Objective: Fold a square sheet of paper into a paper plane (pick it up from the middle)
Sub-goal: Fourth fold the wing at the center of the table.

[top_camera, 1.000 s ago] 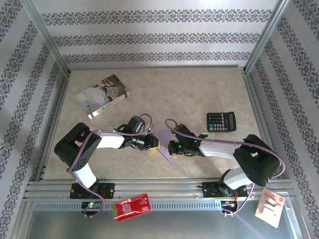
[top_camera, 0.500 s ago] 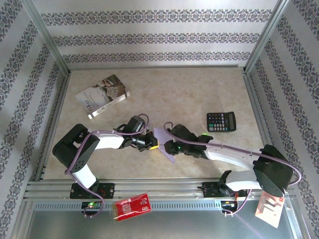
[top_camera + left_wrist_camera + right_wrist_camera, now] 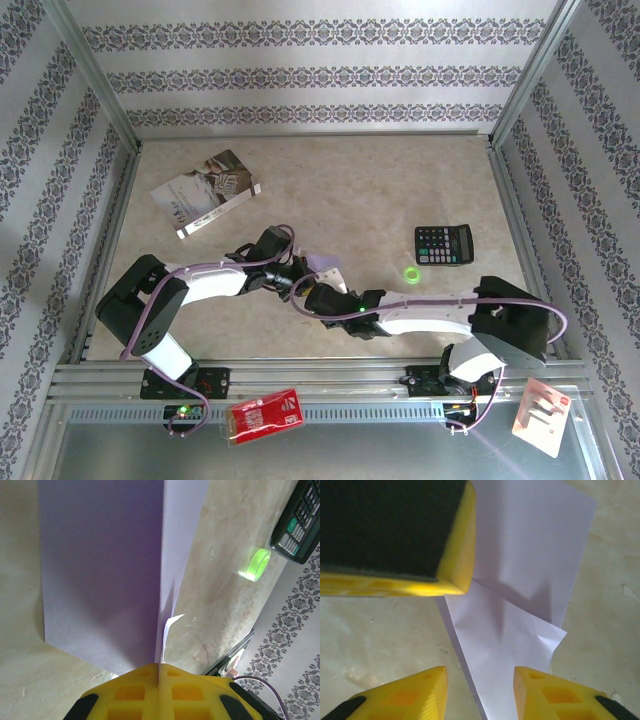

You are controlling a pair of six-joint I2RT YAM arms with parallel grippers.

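Left tool (image 3: 158,671): fingers pressed together, clamped on the fold of the sheet of paper (image 3: 100,570). You can see the crease running straight away from the fingertips, one flap on each side. Right tool (image 3: 480,680): fingers apart, straddling the paper's near crumpled corner without gripping it, and one left finger sits over the paper just ahead of it. The paper is at the near-middle of the tabletop (image 3: 350,190), between the two tools and well in from every edge. To the right, a small green ring (image 3: 411,274) lies near the paper, with the calculator (image 3: 443,244) just beyond it. The booklet (image 3: 205,192) is far left at the back, well apart. The red packet (image 3: 264,413) sits on the front rail, off the tabletop. Open room is the back centre, from the paper to the rear wall. The near edge is crowded by both arms.
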